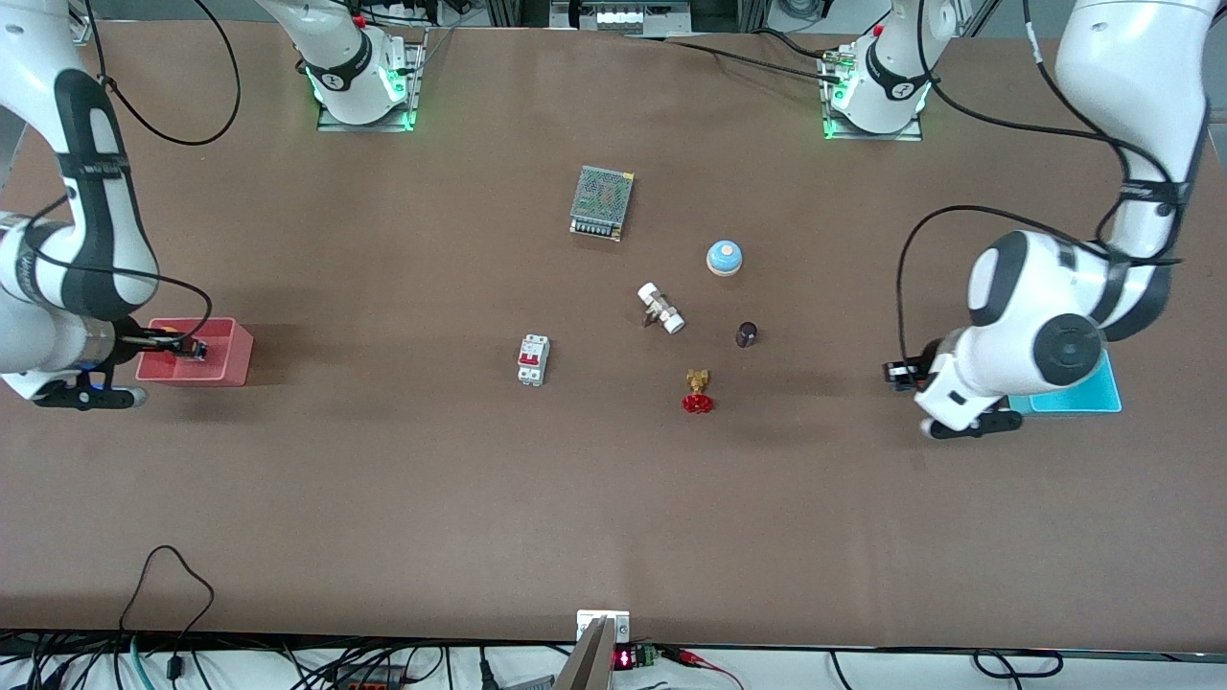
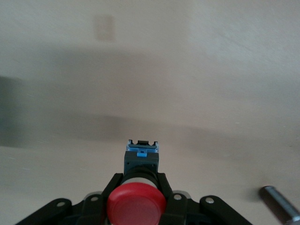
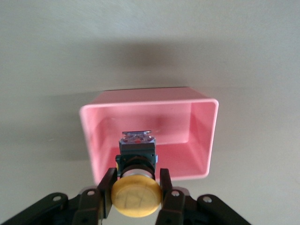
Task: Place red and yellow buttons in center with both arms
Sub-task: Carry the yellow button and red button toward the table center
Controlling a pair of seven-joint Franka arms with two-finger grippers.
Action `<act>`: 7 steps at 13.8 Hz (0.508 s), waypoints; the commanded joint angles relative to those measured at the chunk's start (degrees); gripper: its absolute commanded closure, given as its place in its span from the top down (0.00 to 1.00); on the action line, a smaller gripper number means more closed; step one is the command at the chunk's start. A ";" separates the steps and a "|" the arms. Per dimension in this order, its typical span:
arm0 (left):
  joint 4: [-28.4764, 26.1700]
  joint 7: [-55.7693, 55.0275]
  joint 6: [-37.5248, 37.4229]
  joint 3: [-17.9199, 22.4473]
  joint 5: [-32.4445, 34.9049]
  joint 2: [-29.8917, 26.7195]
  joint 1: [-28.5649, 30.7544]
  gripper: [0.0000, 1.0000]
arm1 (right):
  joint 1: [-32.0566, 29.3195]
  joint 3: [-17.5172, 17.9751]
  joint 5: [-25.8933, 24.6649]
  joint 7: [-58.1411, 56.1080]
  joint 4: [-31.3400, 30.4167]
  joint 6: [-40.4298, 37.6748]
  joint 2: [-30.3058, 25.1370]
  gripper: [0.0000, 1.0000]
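Note:
My left gripper (image 1: 898, 374) (image 2: 139, 182) is shut on the red button (image 2: 137, 204). It holds the button above bare brown tabletop (image 1: 594, 479), beside a teal tray (image 1: 1102, 395) at the left arm's end. My right gripper (image 1: 188, 348) (image 3: 136, 177) is shut on the yellow button (image 3: 136, 197). It holds the button over a pink bin (image 1: 235, 356) (image 3: 201, 136) at the right arm's end. In the front view only a bit of the yellow cap (image 1: 170, 333) shows, and the red button is hidden by the gripper.
Around the table's middle lie a metal power supply (image 1: 602, 202), a blue-domed bell (image 1: 725, 257), a white fitting (image 1: 660, 308), a small dark cylinder (image 1: 747, 333), a brass valve with red handwheel (image 1: 698, 393) and a circuit breaker (image 1: 533, 359).

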 commanded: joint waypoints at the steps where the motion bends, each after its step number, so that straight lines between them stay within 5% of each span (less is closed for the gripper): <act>1: -5.69 -4.89 6.88 -0.28 0.72 -1.05 -2.93 0.25 | 1.98 0.37 3.09 -0.41 3.31 -3.72 -1.54 0.23; 4: -13.43 -7.69 19.01 -0.37 0.72 -1.49 -3.11 0.25 | 8.38 0.37 4.40 8.16 4.20 -3.38 -0.93 0.21; 7: -13.80 -10.16 19.57 -0.37 1.07 -0.88 -5.05 0.25 | 13.93 0.37 9.84 16.80 4.29 -2.16 1.87 0.21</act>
